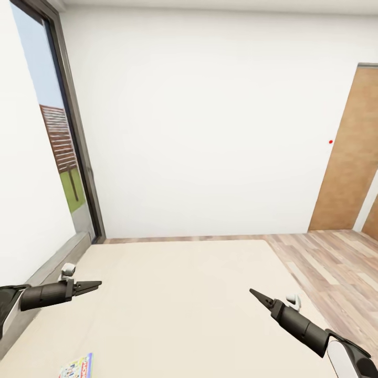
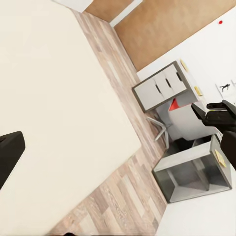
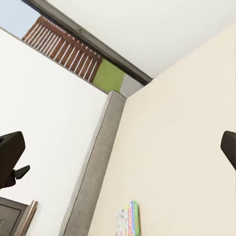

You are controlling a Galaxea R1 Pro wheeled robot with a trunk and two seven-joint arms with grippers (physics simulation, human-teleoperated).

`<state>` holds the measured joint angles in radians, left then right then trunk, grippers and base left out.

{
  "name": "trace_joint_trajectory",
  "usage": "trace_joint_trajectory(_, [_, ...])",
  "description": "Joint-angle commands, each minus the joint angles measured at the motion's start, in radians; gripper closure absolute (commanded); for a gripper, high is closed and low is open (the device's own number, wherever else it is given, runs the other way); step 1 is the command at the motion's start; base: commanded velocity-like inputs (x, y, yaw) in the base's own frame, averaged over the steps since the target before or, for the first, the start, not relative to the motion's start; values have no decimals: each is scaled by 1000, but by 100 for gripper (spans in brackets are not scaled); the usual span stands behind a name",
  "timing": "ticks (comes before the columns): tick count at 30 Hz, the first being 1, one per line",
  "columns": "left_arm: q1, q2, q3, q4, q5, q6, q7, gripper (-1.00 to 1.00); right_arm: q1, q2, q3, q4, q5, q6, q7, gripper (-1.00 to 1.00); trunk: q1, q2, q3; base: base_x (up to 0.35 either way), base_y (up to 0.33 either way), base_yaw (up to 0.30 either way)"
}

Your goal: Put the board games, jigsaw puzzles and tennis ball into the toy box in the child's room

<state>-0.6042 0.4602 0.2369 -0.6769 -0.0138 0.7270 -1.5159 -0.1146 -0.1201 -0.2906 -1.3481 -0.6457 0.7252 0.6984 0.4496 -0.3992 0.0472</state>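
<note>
The robot faces the bed (image 1: 173,304) with both arms spread over the mattress, left tool (image 1: 94,285) and right tool (image 1: 255,294) open and empty, the Monopoly board game (image 1: 77,366) lying at the bed's near edge, likely the next pickup.

Both arms end in matte black cylindrical forearms tapering to slim, pointed black grippers, the left gripper (image 1: 94,285) and the right gripper (image 1: 255,294). A small white-and-grey camera module sits on each wrist, at twelve o'clock of the forearm. Glossy white shell segments cover the arms farther back.
</note>
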Motion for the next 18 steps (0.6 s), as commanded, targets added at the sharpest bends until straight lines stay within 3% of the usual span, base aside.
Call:
trace_joint_trajectory(1, [0, 0, 1, 0, -2, 11, -4, -100, 0, 0, -1, 0, -3, 6, 1, -100, 0, -1, -2, 68, 286, 0])
trace_joint_trajectory(6, [0, 0, 1, 0, -2, 10, -4, -100, 0, 0, -1, 0, -3, 6, 1, -100, 0, -1, -8, 128, 232, 0])
trace_joint_trajectory(18, [0, 0, 1, 1, -2, 10, -4, -100, 0, 0, -2, 0, -3, 6, 3, -100, 0, -1, -14, 118, 76, 0])
